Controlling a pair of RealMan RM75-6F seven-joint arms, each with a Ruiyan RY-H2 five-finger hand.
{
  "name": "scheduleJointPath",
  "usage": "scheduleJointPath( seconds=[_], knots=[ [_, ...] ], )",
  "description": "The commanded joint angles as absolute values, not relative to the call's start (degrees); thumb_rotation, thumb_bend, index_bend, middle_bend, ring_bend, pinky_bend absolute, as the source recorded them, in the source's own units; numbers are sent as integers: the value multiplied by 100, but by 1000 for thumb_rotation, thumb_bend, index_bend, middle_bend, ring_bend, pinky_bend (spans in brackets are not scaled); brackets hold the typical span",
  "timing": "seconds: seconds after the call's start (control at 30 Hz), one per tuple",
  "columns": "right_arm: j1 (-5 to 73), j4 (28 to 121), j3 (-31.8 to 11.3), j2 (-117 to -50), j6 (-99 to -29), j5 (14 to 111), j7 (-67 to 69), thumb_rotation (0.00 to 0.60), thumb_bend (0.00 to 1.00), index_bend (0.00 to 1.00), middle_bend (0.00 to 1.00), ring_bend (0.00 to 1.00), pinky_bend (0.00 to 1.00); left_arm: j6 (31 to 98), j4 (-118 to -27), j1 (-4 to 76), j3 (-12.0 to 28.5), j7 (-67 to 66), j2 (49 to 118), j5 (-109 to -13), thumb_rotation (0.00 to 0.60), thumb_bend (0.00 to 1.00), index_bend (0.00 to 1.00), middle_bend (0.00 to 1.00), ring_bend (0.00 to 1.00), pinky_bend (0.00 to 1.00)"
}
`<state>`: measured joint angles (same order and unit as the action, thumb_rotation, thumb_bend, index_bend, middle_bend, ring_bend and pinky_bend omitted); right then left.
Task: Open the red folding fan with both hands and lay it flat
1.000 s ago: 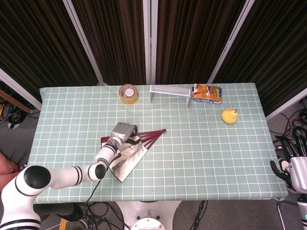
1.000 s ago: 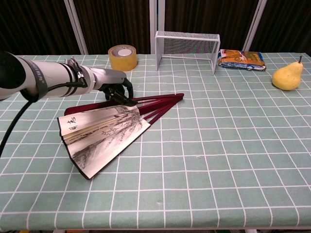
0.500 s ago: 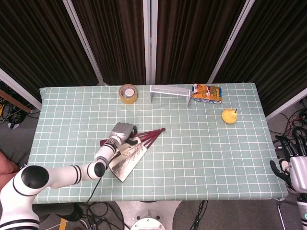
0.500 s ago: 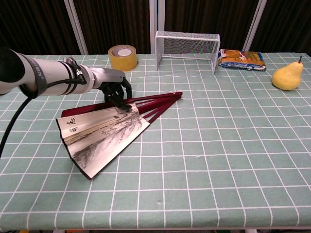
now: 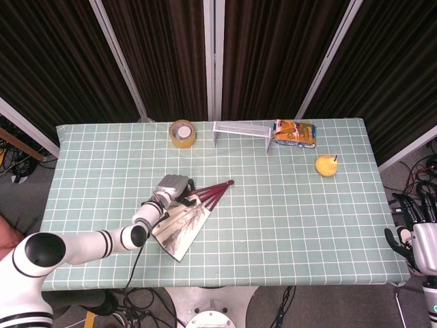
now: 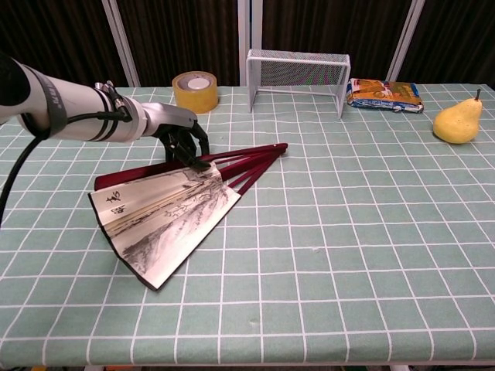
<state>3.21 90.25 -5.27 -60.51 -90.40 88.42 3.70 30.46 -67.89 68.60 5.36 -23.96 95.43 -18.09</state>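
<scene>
The red folding fan (image 5: pixel 183 220) lies partly spread on the green checked table (image 5: pixel 287 219). Its painted paper leaf (image 6: pixel 161 218) points toward the front left, and its dark red ribs (image 6: pixel 251 158) run to the pivot at the right. My left hand (image 5: pixel 171 188) sits over the fan's upper ribs. In the chest view the left hand (image 6: pixel 178 137) has its fingers curled down onto the top ribs and grips them. My right hand (image 5: pixel 412 229) hangs off the table's right edge with its fingers apart and nothing in it.
A yellow tape roll (image 6: pixel 194 91) stands at the back. Beside it are a white wire rack (image 6: pixel 298 69) and a snack packet (image 6: pixel 384 94). A yellow pear (image 6: pixel 456 121) rests at the far right. Dark curtains hang behind the table.
The fan has spread a little wider, its lower edge swinging toward the front. My left hand has shifted slightly left along the upper ribs. The right hand has not moved.
</scene>
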Motion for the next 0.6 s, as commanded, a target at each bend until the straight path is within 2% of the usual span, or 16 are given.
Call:
scheduleJointPath(
  seconds=[0.03, 0.1, 0.33, 0.47, 0.6],
  knots=[
    [322, 9023, -531, -6050, -9041, 8841, 374, 600, 256, 149, 186, 0, 0, 3094, -6766, 6885, 499, -2358, 9545, -1819, 551, 350, 430, 578, 569, 438],
    [321, 9025, -535, -6046, -9047, 8843, 383, 600, 255, 149, 186, 0, 0, 3160, -6804, 6886, 475, -2334, 9529, -1862, 599, 351, 462, 607, 596, 451],
    [321, 9013, -546, -6039, -9093, 8889, 428, 600, 255, 149, 187, 0, 0, 3374, -7169, 6815, 442, -2223, 9309, -2071, 600, 352, 495, 636, 620, 472],
    [365, 9065, -548, -5981, -9070, 8966, 504, 600, 256, 148, 189, 0, 0, 3606, -7687, 6635, 660, -1921, 8903, -2396, 600, 352, 495, 637, 621, 486],
    [545, 9217, -496, -5812, -8798, 9138, 733, 600, 256, 149, 194, 0, 0, 3978, -8388, 6325, 936, -1531, 8331, -2938, 600, 352, 500, 644, 625, 549]
  ],
)
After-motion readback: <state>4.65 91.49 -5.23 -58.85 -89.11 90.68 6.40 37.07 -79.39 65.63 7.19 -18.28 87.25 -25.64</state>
